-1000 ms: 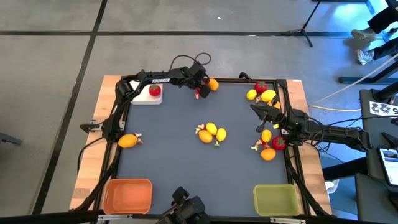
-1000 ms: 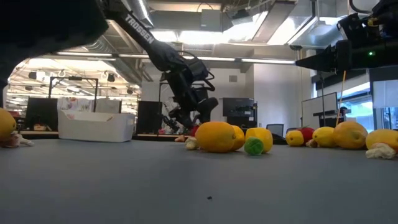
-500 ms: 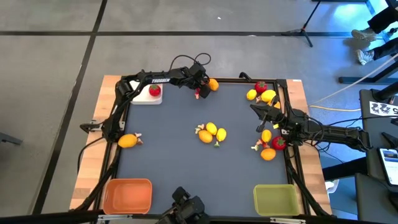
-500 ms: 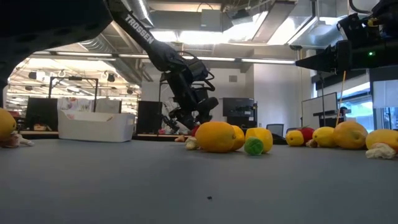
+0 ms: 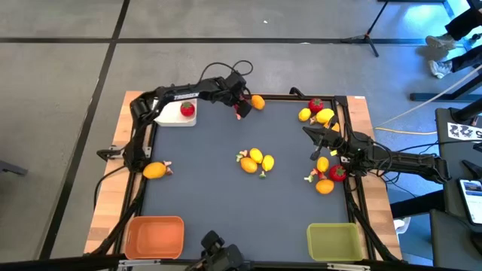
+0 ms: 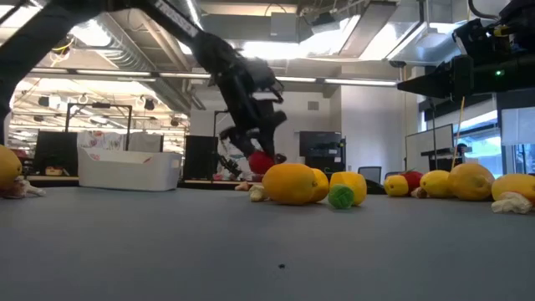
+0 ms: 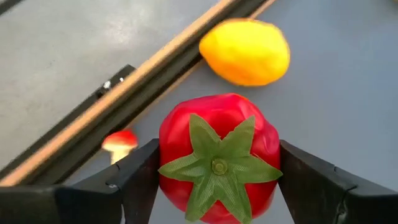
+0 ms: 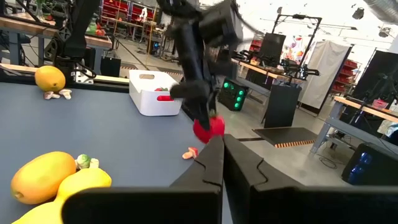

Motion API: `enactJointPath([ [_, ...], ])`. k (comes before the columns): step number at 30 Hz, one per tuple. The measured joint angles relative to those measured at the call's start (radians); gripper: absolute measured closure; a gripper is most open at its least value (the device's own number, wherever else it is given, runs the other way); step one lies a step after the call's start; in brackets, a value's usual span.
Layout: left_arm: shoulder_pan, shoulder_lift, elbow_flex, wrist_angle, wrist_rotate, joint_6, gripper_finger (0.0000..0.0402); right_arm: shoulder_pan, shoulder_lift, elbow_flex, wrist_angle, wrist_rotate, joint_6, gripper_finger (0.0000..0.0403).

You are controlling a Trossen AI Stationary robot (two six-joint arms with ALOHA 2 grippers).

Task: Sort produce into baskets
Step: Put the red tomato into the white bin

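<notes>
My left gripper [image 5: 240, 110] hangs over the table's far edge, shut on a red tomato with a green top [image 7: 217, 155]. An orange citrus [image 7: 245, 51] lies just beyond it by the far rail, with a tiny red-and-pale bit [image 7: 118, 142] nearby. The white basket [image 5: 172, 117] at the far left holds another red fruit [image 5: 187, 110]. The orange basket [image 5: 154, 235] and the olive-green basket [image 5: 334, 241] stand at the near edge. My right gripper [image 5: 312, 133] waits shut at the right side. My left gripper pinches the tomato by two opposite sides [image 7: 166, 155] between its two fingers [image 7: 140, 180], the green top facing back along the fingers. The fingers slant down from the table's left. The tomato [image 6: 261, 161] hangs clear of the table.
Lemons and small bits lie in a cluster at the table's middle [image 5: 256, 160]. More lemons and a red fruit sit at the far right [image 5: 316, 111], and others [image 5: 327, 177] near my right gripper. One orange fruit [image 5: 154, 171] lies at the left edge.
My left gripper has risen from the table near the far edge, taking the red tomato with it; the fruit is now lifted clear of the surface. The orange citrus beside it stays in place.
</notes>
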Motion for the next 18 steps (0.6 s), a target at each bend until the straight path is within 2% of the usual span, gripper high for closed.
enactJointPath([
  [13,-0.001,-0.223,0.001,-0.252,-0.043,-0.044,0.0124,0.0,0.0,0.0,-0.005,0.0,0.003,0.0397],
  [18,0.003,-0.296,0.001,-0.349,-0.093,-0.05,0.0124,0.0,0.0,0.0,-0.005,0.0,0.004,0.0397],
])
